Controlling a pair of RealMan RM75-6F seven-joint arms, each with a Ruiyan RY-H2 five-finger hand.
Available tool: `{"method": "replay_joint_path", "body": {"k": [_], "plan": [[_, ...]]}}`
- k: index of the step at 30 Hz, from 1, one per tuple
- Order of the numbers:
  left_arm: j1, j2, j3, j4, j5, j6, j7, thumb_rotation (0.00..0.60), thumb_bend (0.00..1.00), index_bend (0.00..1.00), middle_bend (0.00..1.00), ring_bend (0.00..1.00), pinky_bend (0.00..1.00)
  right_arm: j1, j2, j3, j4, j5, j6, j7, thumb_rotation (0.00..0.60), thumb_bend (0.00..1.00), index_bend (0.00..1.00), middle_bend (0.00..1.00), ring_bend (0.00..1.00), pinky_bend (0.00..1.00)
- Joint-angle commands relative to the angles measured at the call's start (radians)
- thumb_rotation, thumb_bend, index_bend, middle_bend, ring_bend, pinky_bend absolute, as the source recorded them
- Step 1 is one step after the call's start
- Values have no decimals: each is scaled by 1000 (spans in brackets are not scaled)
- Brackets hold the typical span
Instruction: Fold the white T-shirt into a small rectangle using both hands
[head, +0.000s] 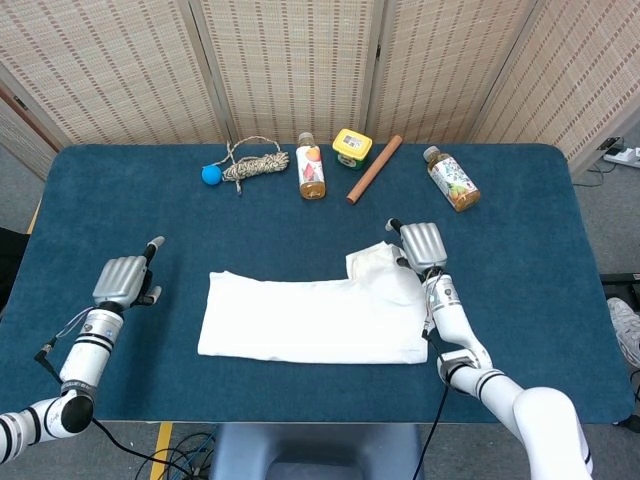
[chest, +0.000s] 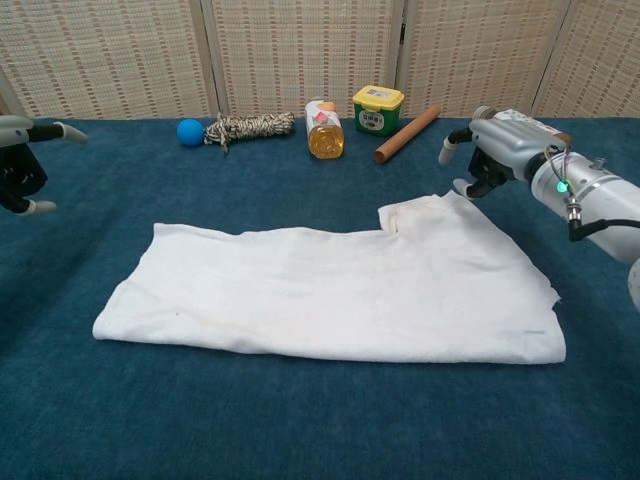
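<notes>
I am seeing the white T-shirt (chest: 330, 295) lying flat as a long folded band in the middle of the blue table (head: 540, 300), one sleeve sticking out at its far right corner. My right hand (chest: 490, 150) is hovering just beside that sleeve, fingers loosely apart, gripping nothing. My left hand (head: 125, 280) is hanging well left of the shirt, also holding nothing.

woven cane folding screen (head: 300, 60) spans the back in hinged panels. blue-covered table (head: 120, 220) in front. grey floor (head: 620, 230) at right, white power strip (head: 622, 155) lying on it.
</notes>
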Motion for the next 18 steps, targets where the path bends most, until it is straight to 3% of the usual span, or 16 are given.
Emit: {"method": "replay_joint_path", "body": {"k": [1,11,18], "plan": [[1,2,-1,-2,1,0,-2,600,394,0,846,822,929,4,17,4,-20,12,-21,-4,600,400,291,949,1000,1000],[8,5,4,0,-2,-7,-10,600,394,0,846,822,929,38,66,18,-89,100,-170,-135,600,254,178,941,1000,1000],[13,7,6,1,-1,-5,-13,600,394,0,846,822,929,84,88,40,-112,221,-307,-268,600,354,178,940,1000,1000]]}}
